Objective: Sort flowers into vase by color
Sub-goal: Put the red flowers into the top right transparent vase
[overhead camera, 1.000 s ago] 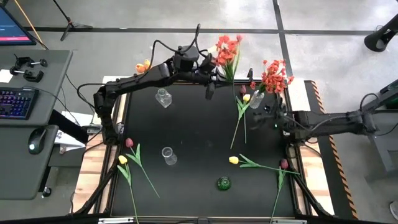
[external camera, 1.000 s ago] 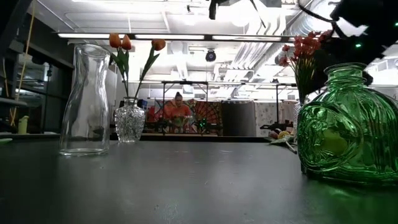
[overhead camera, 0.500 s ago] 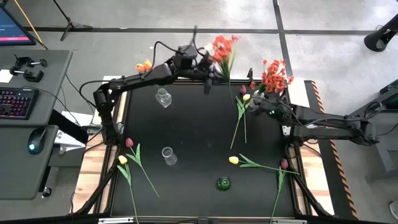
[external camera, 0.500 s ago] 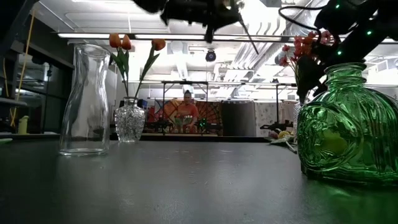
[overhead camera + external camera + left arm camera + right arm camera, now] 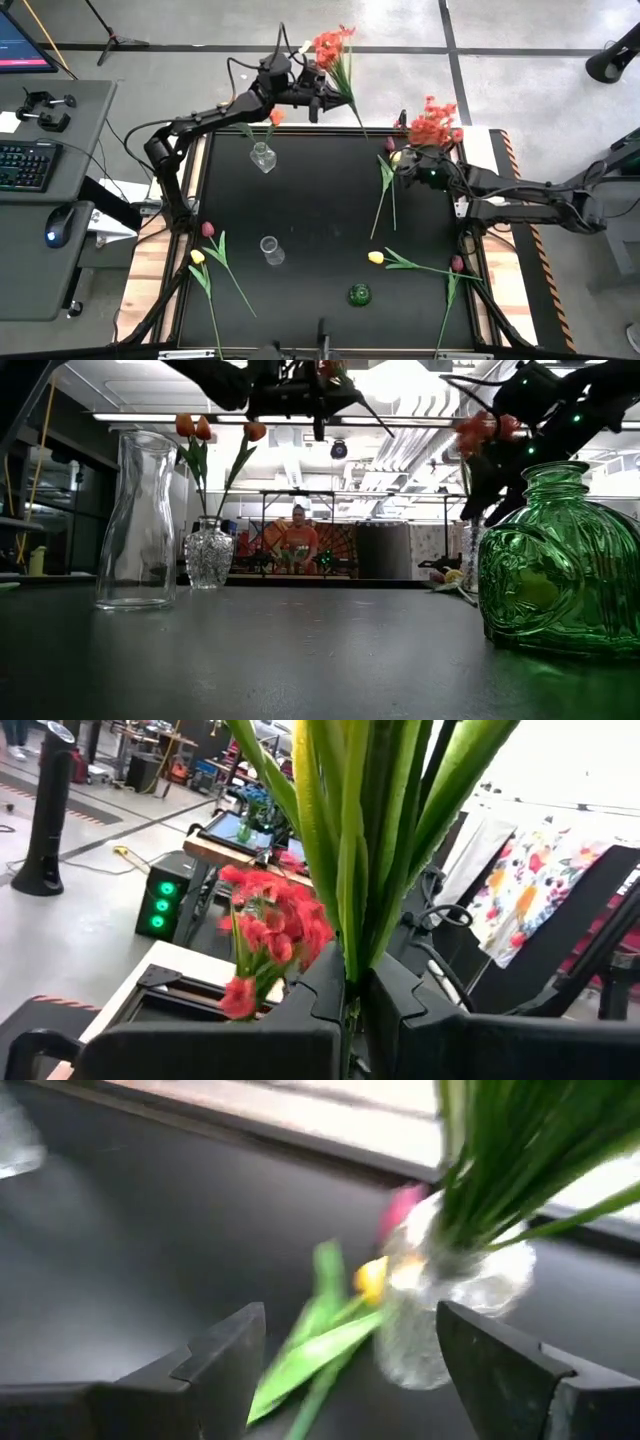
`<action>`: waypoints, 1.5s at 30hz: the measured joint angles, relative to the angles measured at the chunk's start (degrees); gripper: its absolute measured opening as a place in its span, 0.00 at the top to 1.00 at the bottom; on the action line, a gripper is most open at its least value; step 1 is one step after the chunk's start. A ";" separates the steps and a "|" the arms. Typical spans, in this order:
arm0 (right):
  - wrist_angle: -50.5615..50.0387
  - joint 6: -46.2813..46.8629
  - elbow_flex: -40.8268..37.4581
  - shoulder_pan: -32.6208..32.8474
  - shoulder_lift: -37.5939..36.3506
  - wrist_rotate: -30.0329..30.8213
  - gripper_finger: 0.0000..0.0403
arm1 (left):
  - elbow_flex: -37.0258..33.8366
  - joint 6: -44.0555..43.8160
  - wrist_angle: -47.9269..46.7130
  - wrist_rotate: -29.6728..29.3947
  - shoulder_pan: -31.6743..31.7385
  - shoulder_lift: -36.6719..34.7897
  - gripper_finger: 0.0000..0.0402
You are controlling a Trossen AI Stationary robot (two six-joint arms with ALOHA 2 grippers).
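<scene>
Our left gripper (image 5: 312, 97) is clamped shut on the green stems of a red-orange blossom spray (image 5: 333, 45), held in the air past the table's far edge, the blossoms beyond the fingertips. Our right gripper (image 5: 408, 166) stands wide open with nothing in it, its fingers (image 5: 225, 1355) facing the clear vase (image 5: 450, 1315) that already holds a matching red-orange bunch (image 5: 432, 122). To do this well, we judge we should keep the grip firm, carry the spray across to that vase, turn the stems downward over its mouth, then release.
</scene>
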 joint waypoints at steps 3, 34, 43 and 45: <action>-2.07 2.96 0.84 0.02 -1.99 -3.84 0.30 | 0.00 0.01 0.01 -0.04 0.32 0.00 1.00; -23.14 1.85 2.99 1.30 -8.42 -15.28 0.05 | 0.00 -1.36 -0.08 -3.42 0.21 0.00 1.00; -21.71 9.60 2.87 7.06 -12.06 0.42 0.11 | 0.00 -1.55 -0.09 -3.42 0.21 0.00 1.00; -21.48 15.35 0.99 10.65 -14.76 7.42 0.12 | 0.00 -1.55 -0.12 -3.42 0.21 0.00 1.00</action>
